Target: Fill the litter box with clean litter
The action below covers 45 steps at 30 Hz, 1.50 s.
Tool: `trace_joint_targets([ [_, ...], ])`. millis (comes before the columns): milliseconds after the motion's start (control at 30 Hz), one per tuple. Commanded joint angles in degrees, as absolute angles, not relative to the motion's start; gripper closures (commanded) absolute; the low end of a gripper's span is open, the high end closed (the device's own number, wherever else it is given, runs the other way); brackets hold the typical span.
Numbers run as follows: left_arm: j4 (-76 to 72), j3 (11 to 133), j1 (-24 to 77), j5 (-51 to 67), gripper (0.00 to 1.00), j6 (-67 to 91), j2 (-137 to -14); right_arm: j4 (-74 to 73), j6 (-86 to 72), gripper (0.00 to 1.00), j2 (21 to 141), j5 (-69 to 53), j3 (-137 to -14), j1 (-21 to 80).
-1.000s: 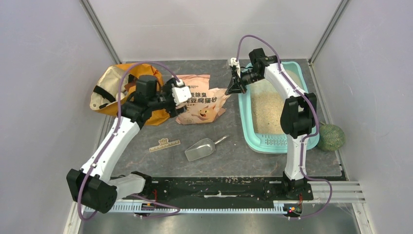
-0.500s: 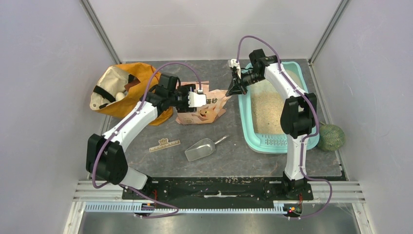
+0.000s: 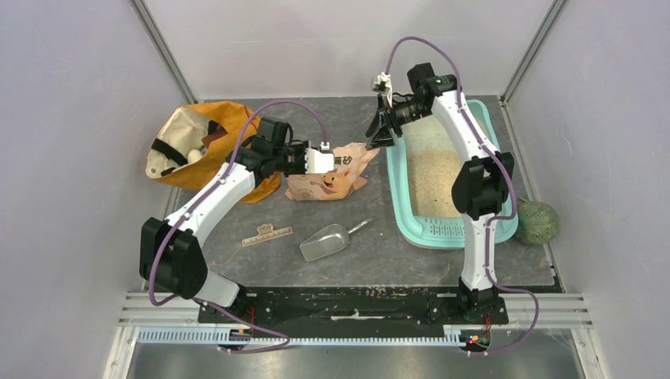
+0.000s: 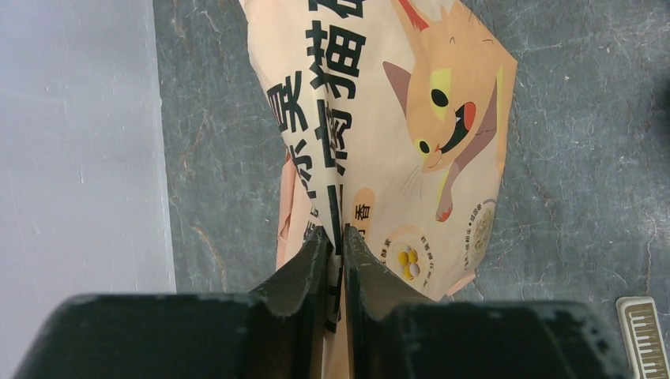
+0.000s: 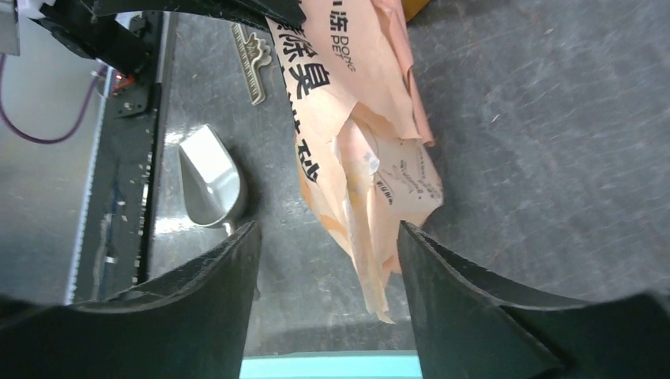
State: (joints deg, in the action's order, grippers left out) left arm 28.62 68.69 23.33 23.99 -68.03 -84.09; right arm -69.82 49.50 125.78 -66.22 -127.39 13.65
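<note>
The teal litter box (image 3: pixel 397 197) stands at the right, with pale clean litter (image 3: pixel 433 178) spread inside it. A peach pouch (image 3: pixel 341 178) printed with a cartoon animal lies left of the box. My left gripper (image 3: pixel 328 160) is shut on a raised fold of the pouch (image 4: pixel 379 118), its fingertips (image 4: pixel 335 237) pinching the printed film. My right gripper (image 3: pixel 379 130) hovers open above the pouch's right end, by the box's far left corner. In the right wrist view the pouch's crumpled end (image 5: pixel 371 197) shows between the spread fingers of that gripper (image 5: pixel 328 229), apart from both.
A silver scoop (image 3: pixel 325 242) lies on the mat in front of the pouch, with a small ruler-like strip (image 3: pixel 266 234) to its left. An orange fabric bag (image 3: pixel 190 146) sits at the far left. A green ball (image 3: pixel 537 222) rests beside the box's right rim.
My left arm swung right onto the pouch and closed on its fold. My right gripper opened, let go of the pouch's end and rose slightly.
</note>
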Motion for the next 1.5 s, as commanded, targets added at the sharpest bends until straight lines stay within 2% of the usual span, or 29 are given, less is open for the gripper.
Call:
trace_joint_targets([
  [0, 28.28, 69.68, 23.21, 23.29, 0.83, -69.18, -82.27, -72.81, 42.86, 0.26, 128.86, -66.20, -128.85, 15.17],
  [133, 28.09, 69.01, 23.29, 23.04, 0.83, -69.91, -81.52, -72.19, 41.27, 0.17, 130.98, -64.88, -130.27, 15.98],
  [200, 27.69, 68.73, 23.31, 22.52, 0.83, -69.87, -81.54, -72.22, 40.30, 0.18, 131.61, -67.06, -130.93, 16.62],
  [267, 27.53, 68.73, 23.40, 21.79, 0.83, -69.83, -81.73, -72.18, 37.99, 0.28, 132.20, -68.72, -131.35, 17.40],
  [333, 26.68, 68.52, 23.42, 20.95, 0.80, -69.64, -81.51, -72.22, 35.80, 0.49, 132.74, -69.39, -130.71, 17.75],
  [367, 26.04, 68.25, 23.45, 20.75, 0.74, -69.40, -81.27, -72.27, 35.13, 0.61, 133.11, -69.62, -130.25, 17.75],
  [433, 24.53, 67.65, 23.43, 20.80, 0.55, -69.08, -80.64, -72.89, 34.53, 0.80, 133.99, -69.87, -130.27, 17.64],
  [467, 24.22, 67.59, 23.53, 21.24, 0.46, -69.08, -80.53, -73.39, 34.55, 0.89, 134.65, -70.32, -131.02, 17.67],
  [500, 23.82, 67.59, 23.58, 21.82, 0.40, -69.04, -80.54, -73.54, 34.43, 0.94, 135.02, -70.82, -131.89, 17.64],
  [533, 23.44, 67.65, 23.72, 22.17, 0.36, -69.02, -80.87, -73.55, 34.29, 0.99, 135.38, -71.37, -132.53, 17.62],
  [633, 23.38, 68.91, 24.39, 22.28, 0.21, -69.58, -83.10, -73.39, 34.45, 1.00, 136.00, -71.30, -133.93, 17.84],
  [767, 23.94, 70.94, 24.57, 22.18, 0.20, -70.43, -86.77, -73.71, 33.85, 1.00, 136.45, -70.92, -133.86, 18.28],
  [833, 24.27, 71.36, 24.60, 21.85, 0.24, -71.02, -87.98, -74.45, 34.05, 1.00, 136.56, -70.42, -134.17, 18.49],
  [900, 24.90, 71.78, 24.55, 21.31, 0.35, -71.24, -88.54, -75.31, 35.02, 1.00, 136.52, -70.11, -134.59, 18.59],
  [1033, 29.12, 72.69, 24.54, 20.31, 0.82, -70.97, -88.42, -78.31, 37.81, 1.00, 136.15, -68.18, -135.39, 18.48],
  [1100, 30.04, 71.98, 24.27, 19.25, 0.97, -70.68, -87.47, -80.13, 39.00, 1.00, 136.12, -66.76, -136.34, 18.40],
  [1167, 29.98, 70.75, 23.74, 18.88, 0.98, -70.00, -85.74, -80.68, 37.23, 0.73, 136.10, -65.54, -138.15, 17.66],
  [1233, 28.87, 69.48, 23.46, 17.73, 0.98, -68.26, -84.26, -79.10, 31.06, 0.34, 136.06, -64.80, -139.72, 15.80],
  [1300, 26.94, 67.64, 23.29, 17.04, 0.98, -65.74, -82.69, -76.35, 21.89, 0.17, 135.55, -66.25, -139.35, 13.28],
  [1367, 24.84, 65.49, 23.29, 16.50, 0.98, -64.63, -81.18, -72.79, 14.14, 0.10, 134.22, -69.40, -136.31, 11.21],
  [1467, 20.32, 62.18, 23.32, 15.20, 0.98, -62.18, -78.98, -63.73, 5.96, 0.10, 130.41, -69.53, -127.41, 10.57],
])
